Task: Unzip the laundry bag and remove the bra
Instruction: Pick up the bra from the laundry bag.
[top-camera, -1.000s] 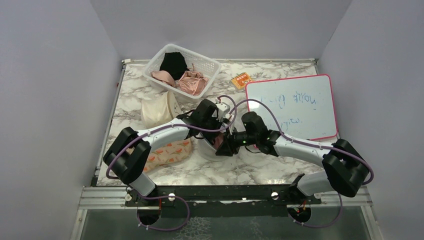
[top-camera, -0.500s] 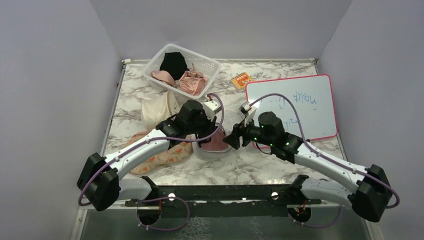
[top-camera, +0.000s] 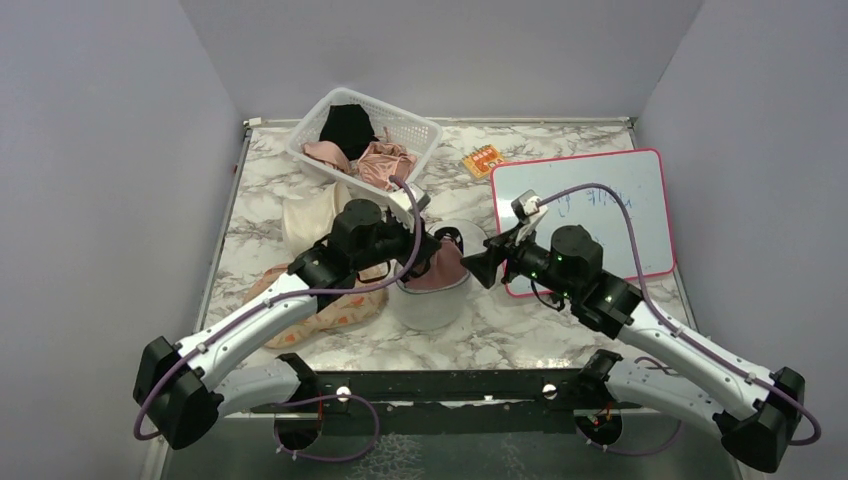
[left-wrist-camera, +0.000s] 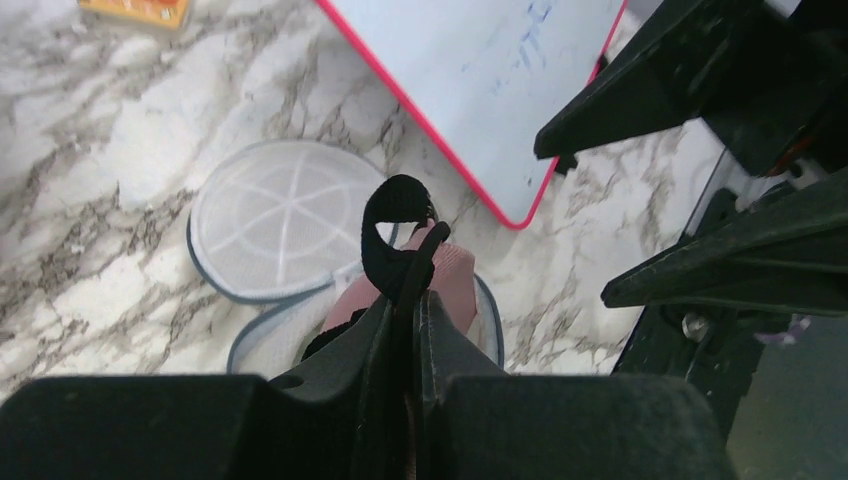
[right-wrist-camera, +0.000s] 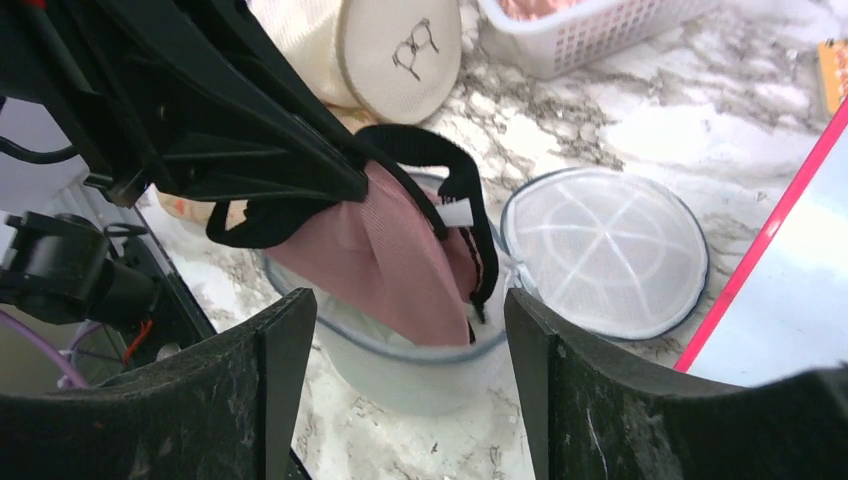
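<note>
Over the white marbled desk (top-camera: 520, 335), my left tool (left-wrist-camera: 405, 292) pinches the pink black-strapped bra (right-wrist-camera: 400, 260); I'd lift straight up, clear of the round white mesh laundry bag (right-wrist-camera: 400, 378), right tool (top-camera: 482, 268) gaping empty.

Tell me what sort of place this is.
Probably a robot test cell: plain grey walls box in a marble-pattern table, with a whiteboard and a basket of clothes on it.
</note>
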